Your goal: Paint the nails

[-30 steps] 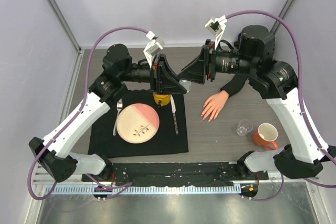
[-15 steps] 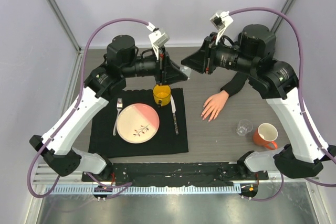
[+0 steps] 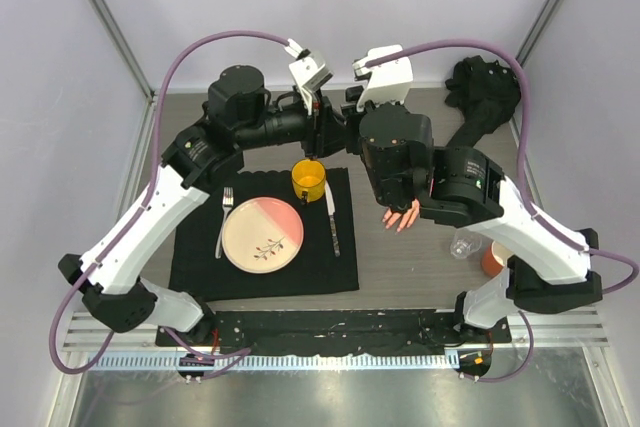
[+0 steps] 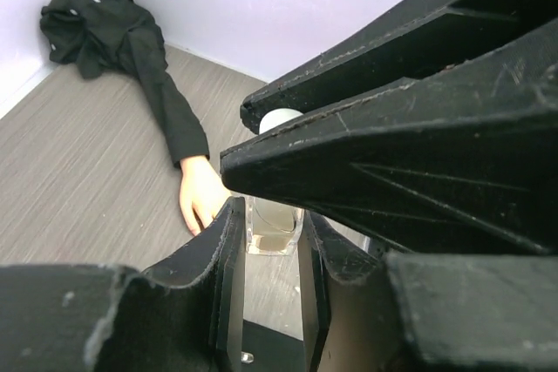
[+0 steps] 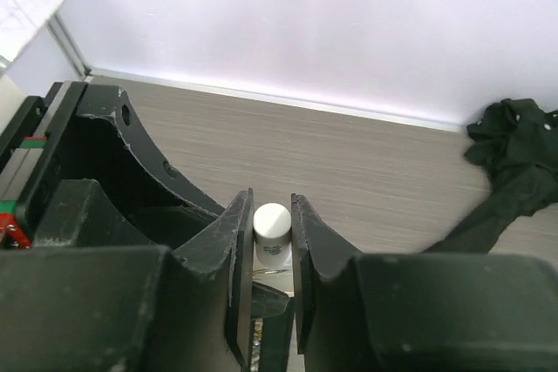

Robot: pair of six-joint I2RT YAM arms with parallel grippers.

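Note:
My left gripper is shut on a small clear bottle and holds it up over the back of the table. My right gripper meets it from the other side, its jaws closed round the bottle's white cap. In the top view the two grippers, left and right, touch nose to nose. The pale mannequin hand with its black sleeve lies flat on the table. In the top view only its fingers show under my right arm. The nails are too small to make out.
A black mat holds a pink plate, a fork, a knife and a yellow cup. A clear glass and an orange mug stand at the right, partly under my right arm.
My right arm has swung left and over the table's middle, now covering most of the mannequin hand. Its gripper has closed on the cap. My left gripper has risen slightly with the bottle.

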